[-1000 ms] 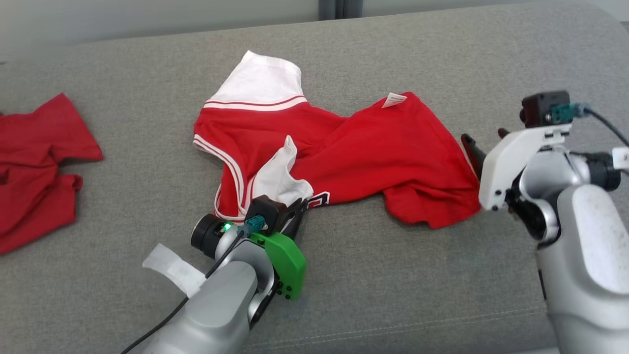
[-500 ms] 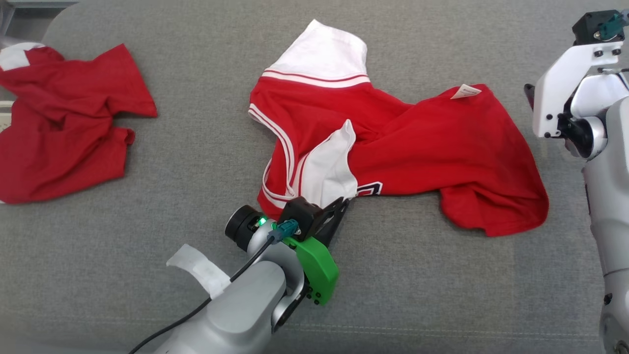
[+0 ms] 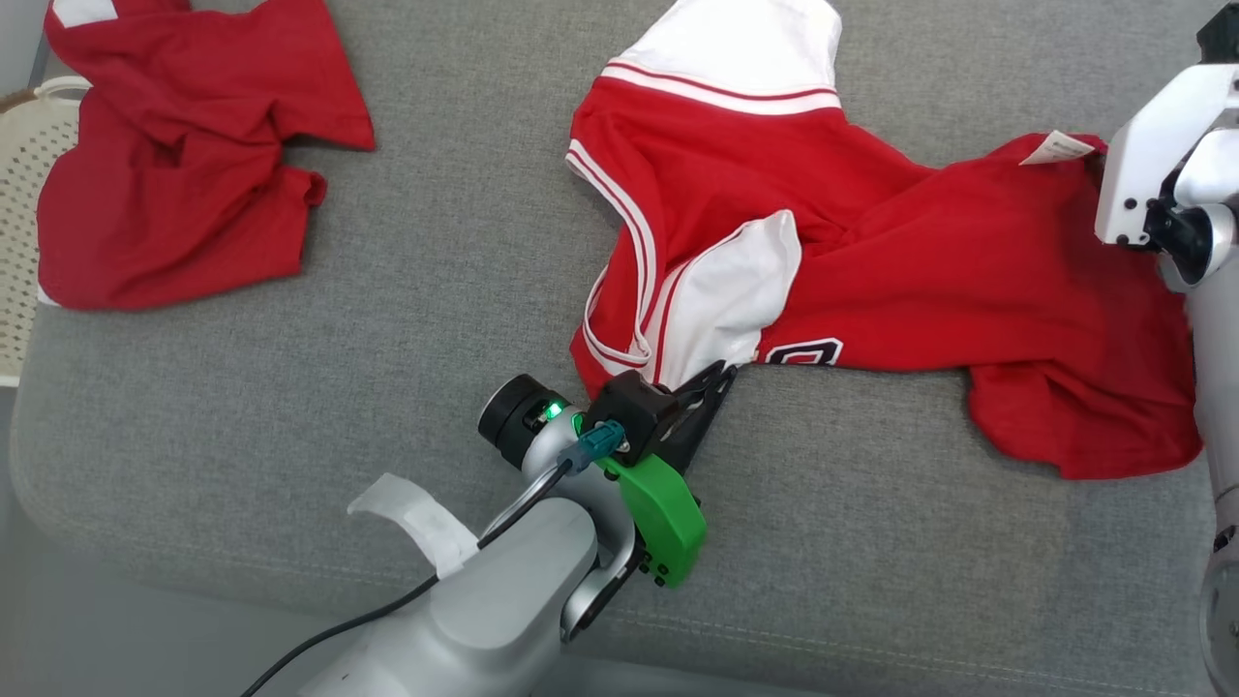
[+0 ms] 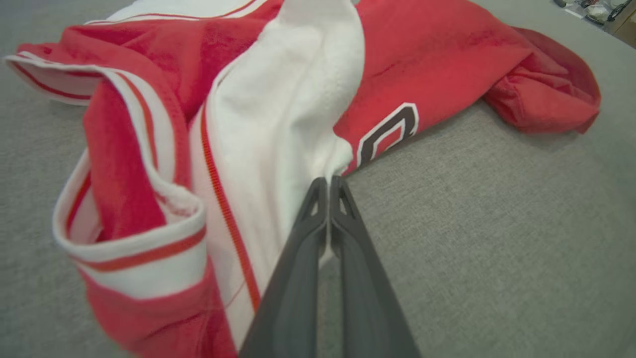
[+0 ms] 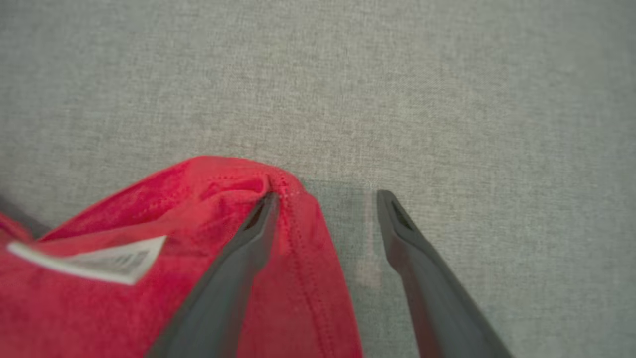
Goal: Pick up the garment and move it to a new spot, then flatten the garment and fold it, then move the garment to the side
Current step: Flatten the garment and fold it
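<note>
Nearest the robot, the left gripper (image 4: 328, 180) has its two dark fingers pressed together on the very edge of the jersey's white sleeve (image 4: 278, 114), low against the grey sofa cushion (image 3: 387, 387). The bite looks thin. If the arm lifts or drags from here, the cloth may slide out of the tips, or only the sleeve may rise while the body stays down and twists further.

The red-and-white jersey (image 3: 871, 281) lies crumpled across the middle and right of the cushion, with the sleeve folded over its chest and the lettering partly buried. Pulling from one sleeve alone would likely tighten that bunching rather than flatten it.

At the far right corner, the right gripper (image 5: 325, 196) hangs with its fingers spread wide and nothing between them. One finger lies over the red hem corner (image 5: 298, 209) just beside the care label (image 5: 99, 261), the other over bare cushion. Closing as it stands could nip only the seam's edge, or catch the upholstery along with the cloth.

Farthest off, at the cushion's left end, a second red garment (image 3: 174, 165) lies beside a pale basket (image 3: 19, 194). A long sideways carry could sweep into it.
</note>
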### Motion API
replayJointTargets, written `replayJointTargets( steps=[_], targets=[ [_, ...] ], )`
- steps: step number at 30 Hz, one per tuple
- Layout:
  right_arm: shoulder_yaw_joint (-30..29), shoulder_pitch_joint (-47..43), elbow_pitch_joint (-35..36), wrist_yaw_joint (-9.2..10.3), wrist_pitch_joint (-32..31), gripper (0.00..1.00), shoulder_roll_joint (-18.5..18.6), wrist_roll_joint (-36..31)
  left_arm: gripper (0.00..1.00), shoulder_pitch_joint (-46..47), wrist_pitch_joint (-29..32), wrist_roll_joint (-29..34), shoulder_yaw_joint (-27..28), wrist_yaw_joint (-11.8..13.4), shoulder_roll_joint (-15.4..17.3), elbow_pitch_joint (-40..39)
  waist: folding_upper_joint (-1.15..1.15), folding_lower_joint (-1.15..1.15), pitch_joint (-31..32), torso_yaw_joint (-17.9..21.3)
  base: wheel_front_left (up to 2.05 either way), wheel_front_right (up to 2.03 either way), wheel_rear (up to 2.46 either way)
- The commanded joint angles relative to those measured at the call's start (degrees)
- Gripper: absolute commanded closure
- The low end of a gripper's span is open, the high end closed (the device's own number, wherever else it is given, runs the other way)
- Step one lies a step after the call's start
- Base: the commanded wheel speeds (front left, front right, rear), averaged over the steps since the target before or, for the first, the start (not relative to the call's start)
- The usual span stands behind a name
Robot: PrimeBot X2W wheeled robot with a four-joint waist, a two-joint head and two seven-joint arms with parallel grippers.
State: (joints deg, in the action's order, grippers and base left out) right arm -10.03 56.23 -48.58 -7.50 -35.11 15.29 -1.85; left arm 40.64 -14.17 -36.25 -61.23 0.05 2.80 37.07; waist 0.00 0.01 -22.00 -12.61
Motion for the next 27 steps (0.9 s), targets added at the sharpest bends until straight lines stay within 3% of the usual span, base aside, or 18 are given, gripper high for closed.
replayJointTargets(
  steps=[1,4,7,8,10,11,18,27],
  targets=[
    [-0.09,0.61,-0.97,0.02,0.31,0.00,-0.25,-0.74,1.00,1.17,-0.21,-0.45,-0.04,0.43,0.20,-0.21,0.00,-0.01,-1.56,-1.40,0.00,0.00,0.00],
    [-0.49,0.39,-3.69,0.00,-0.61,0.00,-1.18,-1.00,1.00,1.08,-0.30,-0.78,-0.15,0.47,0.20,-0.16,0.00,-0.01,-1.66,-1.45,0.00,0.00,0.00],
    [-0.28,0.22,-5.46,0.00,-0.69,0.10,-1.43,-1.59,1.00,1.19,-0.33,-0.97,-0.21,0.57,0.20,-0.03,0.00,-0.01,-1.39,-1.41,0.00,0.00,0.00],
    [-0.32,0.35,-5.74,0.00,-0.60,0.53,-1.53,-1.74,1.00,1.23,-0.36,-1.04,-0.16,0.61,0.20,0.06,0.00,-0.01,-1.28,-1.40,0.00,0.00,0.00],
    [-0.34,0.55,-6.51,0.00,-0.52,0.93,-1.69,-1.78,1.00,1.35,-0.43,-1.18,-0.03,0.69,0.21,0.32,0.00,-0.01,-1.16,-1.31,0.00,0.00,0.00],
    [-0.53,0.60,-7.05,0.00,-0.98,1.00,-1.71,-1.54,1.00,1.41,-0.46,-1.20,0.06,0.79,0.20,0.38,0.00,-0.01,-1.12,-1.24,0.00,0.00,0.00],
    [-0.01,1.85,-7.68,0.05,0.70,1.00,-1.51,-1.26,1.00,1.94,-0.81,-1.29,2.29,2.29,1.10,-0.35,0.00,-0.01,-0.32,-0.57,0.00,0.00,0.00],
    [-1.24,4.83,-4.29,0.05,9.74,1.00,-2.03,2.12,1.00,2.45,-1.06,0.96,13.48,6.44,5.14,-9.61,0.00,-0.01,2.72,0.97,0.00,0.00,0.00]
  ],
)
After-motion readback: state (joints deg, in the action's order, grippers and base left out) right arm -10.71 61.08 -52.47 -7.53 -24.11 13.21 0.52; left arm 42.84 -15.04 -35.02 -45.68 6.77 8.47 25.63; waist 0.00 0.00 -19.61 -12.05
